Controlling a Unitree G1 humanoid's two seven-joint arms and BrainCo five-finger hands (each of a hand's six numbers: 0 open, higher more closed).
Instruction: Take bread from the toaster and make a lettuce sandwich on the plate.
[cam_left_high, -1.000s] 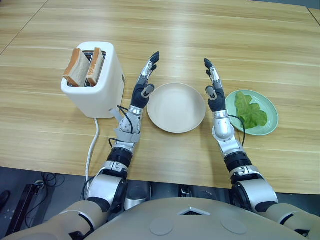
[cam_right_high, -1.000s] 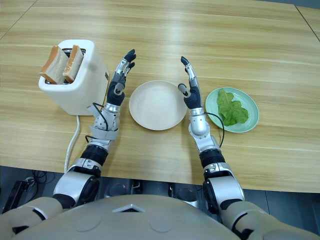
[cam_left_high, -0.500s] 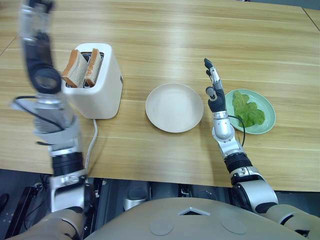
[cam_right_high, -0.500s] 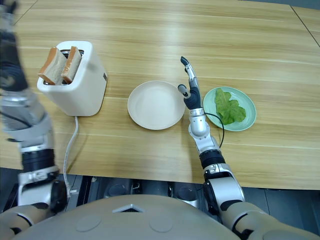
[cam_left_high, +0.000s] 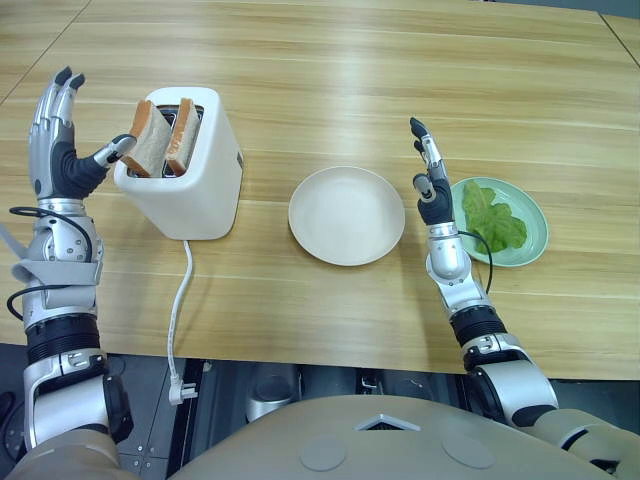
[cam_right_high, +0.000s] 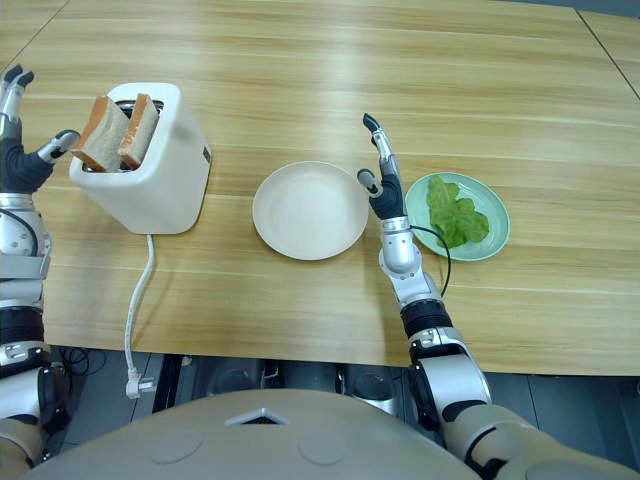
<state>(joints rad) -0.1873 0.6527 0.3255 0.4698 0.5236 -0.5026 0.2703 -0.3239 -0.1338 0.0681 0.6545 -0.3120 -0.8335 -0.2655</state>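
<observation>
A white toaster (cam_left_high: 195, 175) stands at the left of the wooden table with two bread slices (cam_left_high: 165, 135) sticking up out of its slots. My left hand (cam_left_high: 62, 145) is held up just left of the toaster, open, its thumb close to the nearer slice. The empty beige plate (cam_left_high: 346, 215) lies in the middle. My right hand (cam_left_high: 428, 180) stands open and upright between that plate and a green plate (cam_left_high: 530, 250) that holds a lettuce leaf (cam_left_high: 493, 218).
The toaster's white cord (cam_left_high: 178, 320) runs down over the table's near edge to a plug hanging below. The wooden table (cam_left_high: 350, 70) stretches far behind the objects.
My left arm swung from between toaster and plate out to the toaster's left side, then came down beside the bread. The right hand kept still. The view shifted slightly.
</observation>
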